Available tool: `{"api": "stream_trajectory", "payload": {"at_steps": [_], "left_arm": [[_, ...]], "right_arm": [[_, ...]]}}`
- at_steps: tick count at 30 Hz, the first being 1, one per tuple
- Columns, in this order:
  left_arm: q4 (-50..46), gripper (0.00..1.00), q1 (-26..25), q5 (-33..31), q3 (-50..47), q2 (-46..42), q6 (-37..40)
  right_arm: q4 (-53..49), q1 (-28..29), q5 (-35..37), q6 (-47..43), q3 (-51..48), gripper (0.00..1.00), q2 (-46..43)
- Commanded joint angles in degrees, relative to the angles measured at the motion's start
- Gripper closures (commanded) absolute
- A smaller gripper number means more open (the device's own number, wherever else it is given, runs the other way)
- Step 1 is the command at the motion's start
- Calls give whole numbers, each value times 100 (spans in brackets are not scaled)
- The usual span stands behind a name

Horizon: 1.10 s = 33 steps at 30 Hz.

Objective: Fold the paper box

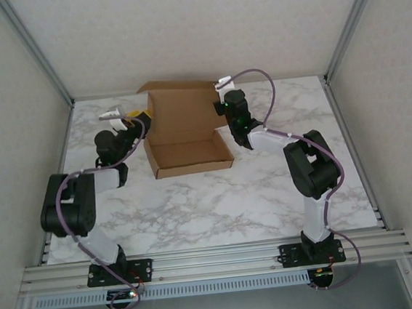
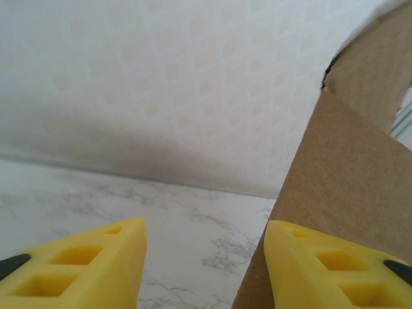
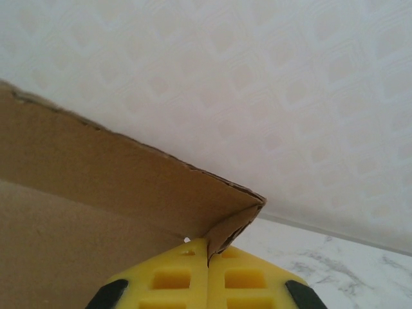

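— What do the wrist cameras give you that the overhead doesn't?

— The grips. From above I get the layout, both arms reaching to the paper box [image 1: 189, 153], but the fingers are too small there to judge. On the right wrist view my right pincer [image 3: 207, 250] is clenched, its yellow tips together on a corner flap of the raised lid. On the left wrist view my left pincer [image 2: 205, 226] is released, tips apart, with the box's brown side panel just beside one tip.

— And the room?

— Nearest me is the aluminium rail [image 1: 216, 258] carrying both bases. Then comes the white marbled surface [image 1: 268, 192], then pale patterned walls [image 1: 194, 31].

— Where's the box?

— Far middle of the surface, tray open upward, lid standing at the far side. The left pincer is at its far left corner, the right at the lid's right edge.
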Motion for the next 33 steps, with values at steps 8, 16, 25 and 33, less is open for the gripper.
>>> {"api": "stream_trajectory", "payload": {"at_steps": [8, 16, 25, 33], "left_arm": [[-1525, 48, -176, 3, -92, -763, 1547], [-1303, 45, -309, -116, -262, -309, 1286], [-2428, 40, -268, -522, -210, -837, 2484], [-2295, 40, 0, -964, -720, -1560, 2549]], "right_arm": [[389, 26, -893, -1, -411, 100, -406], [581, -84, -1023, 181, -475, 100, -678], [732, -246, -1206, 242, -718, 100, -926], [793, -314, -1340, 295, -839, 100, -975]]}}
